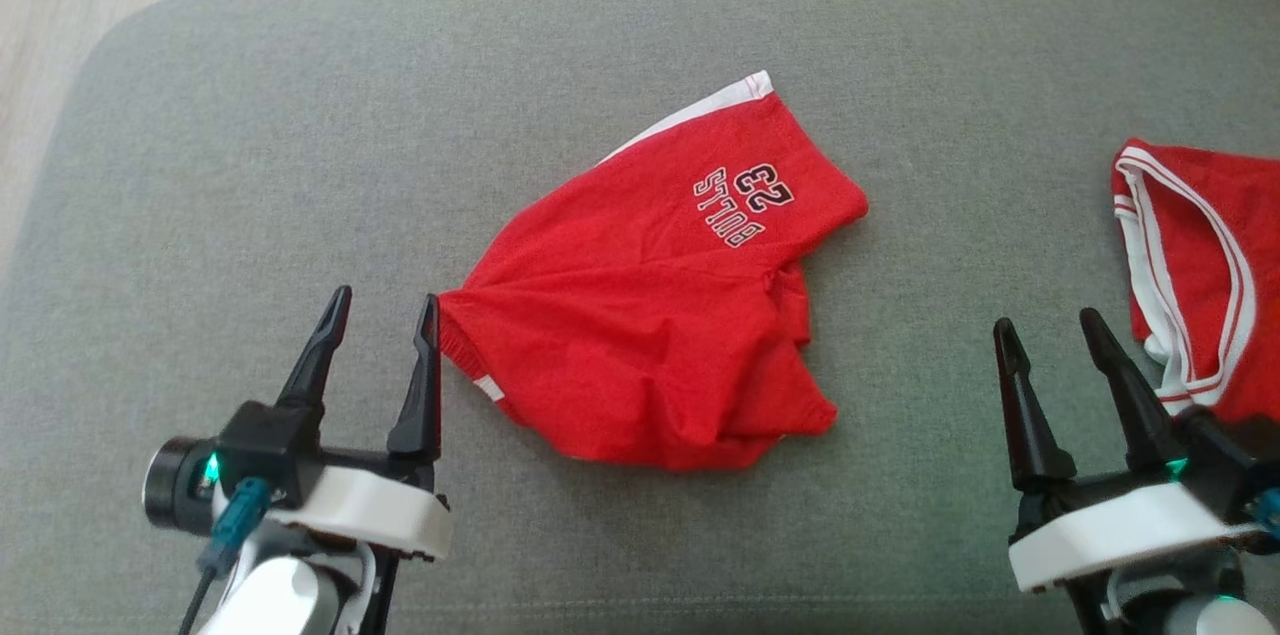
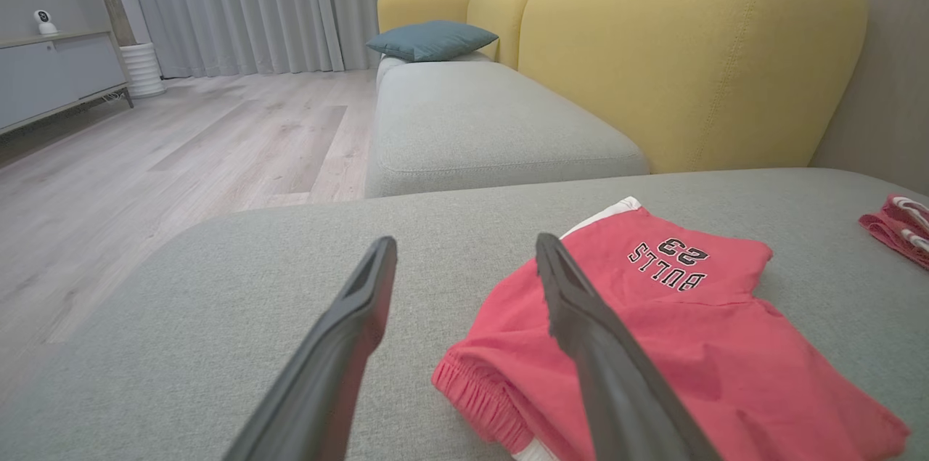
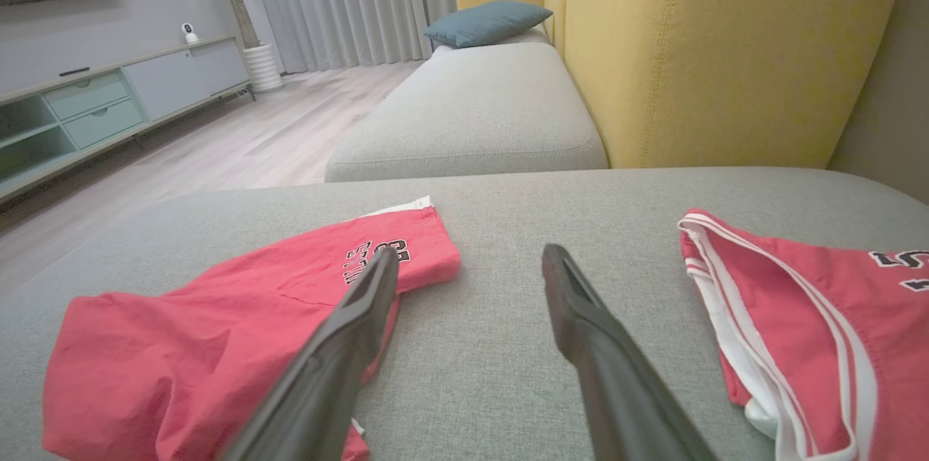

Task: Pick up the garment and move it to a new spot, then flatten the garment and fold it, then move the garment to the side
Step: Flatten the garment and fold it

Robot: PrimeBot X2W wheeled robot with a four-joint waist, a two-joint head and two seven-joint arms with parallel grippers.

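From the head view, the red sports shorts [image 1: 650, 315], loosely folded and printed BULLS 23, lie near the middle of the grey fabric sofa seat [image 1: 300, 145]. The left pincer [image 1: 388, 297] has its two dark fingers apart and holds nothing, its inner fingertip just beside the shorts' elastic edge. The right pincer [image 1: 1046, 319] is also spread and empty, near a second red garment with white trim [image 1: 1200, 245] (well apart from the shorts).

In the left wrist view, the left pincer [image 2: 465, 242] stands wide above the seat, with the shorts [image 2: 689, 330] ahead to the right. Beyond are a yellow upholstered backrest [image 2: 689, 54], a blue-grey cushion [image 2: 432, 38] and a pale wooden floor [image 2: 181, 156].

In the right wrist view, the right pincer [image 3: 470, 252] gapes over bare grey fabric between the shorts [image 3: 218, 316] and the trimmed garment [image 3: 798, 316].
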